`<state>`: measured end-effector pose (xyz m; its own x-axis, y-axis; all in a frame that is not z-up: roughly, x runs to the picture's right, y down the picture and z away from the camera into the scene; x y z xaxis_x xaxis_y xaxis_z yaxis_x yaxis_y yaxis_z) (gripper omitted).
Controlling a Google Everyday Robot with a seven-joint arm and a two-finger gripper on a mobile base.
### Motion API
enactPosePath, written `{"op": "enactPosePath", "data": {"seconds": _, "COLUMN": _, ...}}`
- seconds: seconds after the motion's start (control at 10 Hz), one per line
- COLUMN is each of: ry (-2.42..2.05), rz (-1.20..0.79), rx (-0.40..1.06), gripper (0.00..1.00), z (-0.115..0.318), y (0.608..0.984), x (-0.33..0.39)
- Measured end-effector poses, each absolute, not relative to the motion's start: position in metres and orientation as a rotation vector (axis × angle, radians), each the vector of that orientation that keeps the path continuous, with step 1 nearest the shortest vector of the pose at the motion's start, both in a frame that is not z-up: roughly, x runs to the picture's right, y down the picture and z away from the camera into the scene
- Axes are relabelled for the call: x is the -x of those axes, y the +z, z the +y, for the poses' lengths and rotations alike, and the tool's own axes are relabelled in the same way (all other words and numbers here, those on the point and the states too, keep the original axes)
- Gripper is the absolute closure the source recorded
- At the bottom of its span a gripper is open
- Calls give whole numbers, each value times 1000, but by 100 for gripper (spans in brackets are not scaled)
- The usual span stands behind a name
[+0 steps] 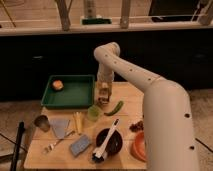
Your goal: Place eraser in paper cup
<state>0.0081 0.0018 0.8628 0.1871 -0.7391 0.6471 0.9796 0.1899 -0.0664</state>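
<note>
At the lower left of the frame a grey cup (42, 122) stands on the wooden table (131, 102), with a green tray (75, 95) above it at left centre. Near the middle of the frame sits the paper cup (93, 112), upright and pale lime-green. The gripper (103, 96) hangs just above and to the right of it, close to its rim. Whether the gripper is wide, narrow or holding something, I cannot tell.

I cannot pick out the eraser anywhere on the table. Nor can I tell whether it is in the gripper. An eraser should be light, slightly soft and grippy, best pinched across its narrow width. The cup is probably light and thin-walled and easily tipped, so a release from straight above its mouth would suit.

Right of the cup lies a green pod (115, 108), and the arm (160, 110) fills the right of the frame.
</note>
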Motion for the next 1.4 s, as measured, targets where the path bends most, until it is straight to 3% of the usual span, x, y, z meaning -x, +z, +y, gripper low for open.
{"op": "enactPosePath", "data": {"seconds": 1.4, "ry": -1333, "rz": -561, "rx": 528, "gripper": 20, "z": -3, "y": 857, "x": -9}}
